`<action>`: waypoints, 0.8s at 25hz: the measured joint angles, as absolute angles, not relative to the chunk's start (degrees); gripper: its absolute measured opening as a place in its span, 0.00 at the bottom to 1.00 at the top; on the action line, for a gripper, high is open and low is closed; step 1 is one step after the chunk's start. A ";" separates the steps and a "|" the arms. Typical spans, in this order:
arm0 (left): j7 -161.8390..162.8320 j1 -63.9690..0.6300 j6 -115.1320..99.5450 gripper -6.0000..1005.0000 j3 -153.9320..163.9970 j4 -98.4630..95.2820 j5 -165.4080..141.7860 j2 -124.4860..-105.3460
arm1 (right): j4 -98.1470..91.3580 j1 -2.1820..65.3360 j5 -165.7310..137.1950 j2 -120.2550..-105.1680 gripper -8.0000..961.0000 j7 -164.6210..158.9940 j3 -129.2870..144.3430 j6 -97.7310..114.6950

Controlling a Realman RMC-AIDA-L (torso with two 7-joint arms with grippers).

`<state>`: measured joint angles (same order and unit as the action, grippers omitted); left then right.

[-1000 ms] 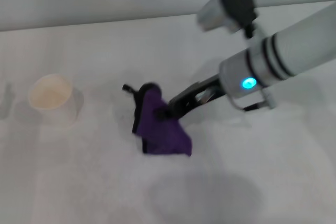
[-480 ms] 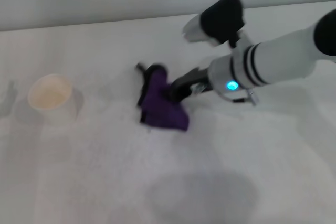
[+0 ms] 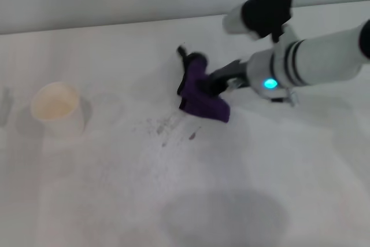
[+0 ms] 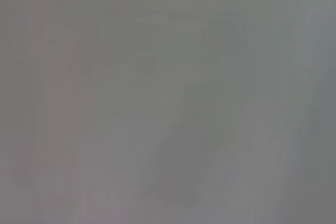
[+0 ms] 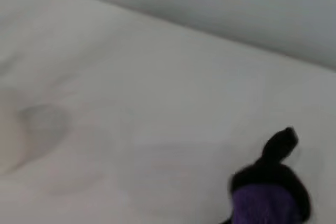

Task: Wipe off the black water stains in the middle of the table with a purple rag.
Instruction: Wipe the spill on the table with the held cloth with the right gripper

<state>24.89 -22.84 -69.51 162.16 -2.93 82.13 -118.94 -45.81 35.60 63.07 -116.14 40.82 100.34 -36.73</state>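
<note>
The purple rag (image 3: 200, 92) lies bunched on the white table (image 3: 115, 189), right of the middle, with its black tab sticking up at the far end. My right gripper (image 3: 213, 86) is shut on the rag and presses it down. Faint black water stains (image 3: 171, 126) show as dark specks and short smears just left and in front of the rag. The right wrist view shows the rag's purple top and black tab (image 5: 269, 190) against the table. My left gripper is out of view; its wrist view shows only plain grey.
A cream cup (image 3: 56, 108) stands on the left side of the table. The table's far edge (image 3: 115, 26) meets a grey wall. A faint round shadow (image 3: 222, 215) lies on the near part of the table.
My right gripper has dragged the rag to the right and farther away. Faint dark specks now show where the rag lay.
</note>
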 joint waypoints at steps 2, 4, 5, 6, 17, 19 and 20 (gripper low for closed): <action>24.89 -23.01 -69.51 0.88 162.16 -3.03 82.17 -118.96 | -45.34 36.44 67.05 -116.20 0.12 40.85 104.82 -36.45; 24.89 -23.06 -69.51 0.88 162.16 -2.91 82.18 -118.96 | -45.56 37.03 71.30 -116.19 0.12 41.00 109.52 -36.28; 24.89 -23.08 -69.51 0.88 162.16 -2.86 82.19 -118.96 | -46.03 37.05 72.43 -116.18 0.12 41.00 111.13 -36.56; 24.89 -23.09 -69.51 0.88 162.16 -2.86 82.19 -118.96 | -46.58 37.01 73.44 -116.18 0.12 41.00 112.26 -37.50; 24.88 -23.31 -69.52 0.88 162.16 -2.96 83.41 -118.92 | -47.67 35.98 74.76 -116.18 0.11 41.72 113.88 -39.36; 24.88 -23.44 -69.52 0.88 162.16 -3.01 83.42 -118.91 | -46.78 36.05 74.42 -115.95 0.11 41.73 113.37 -36.14; 24.88 -23.50 -69.52 0.88 162.16 -3.03 83.42 -118.91 | -46.35 36.12 74.33 -115.81 0.11 41.73 113.15 -34.57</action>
<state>24.88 -23.50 -69.52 162.16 -3.03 83.42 -118.91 -46.35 36.12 74.33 -115.81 41.73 113.15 -34.57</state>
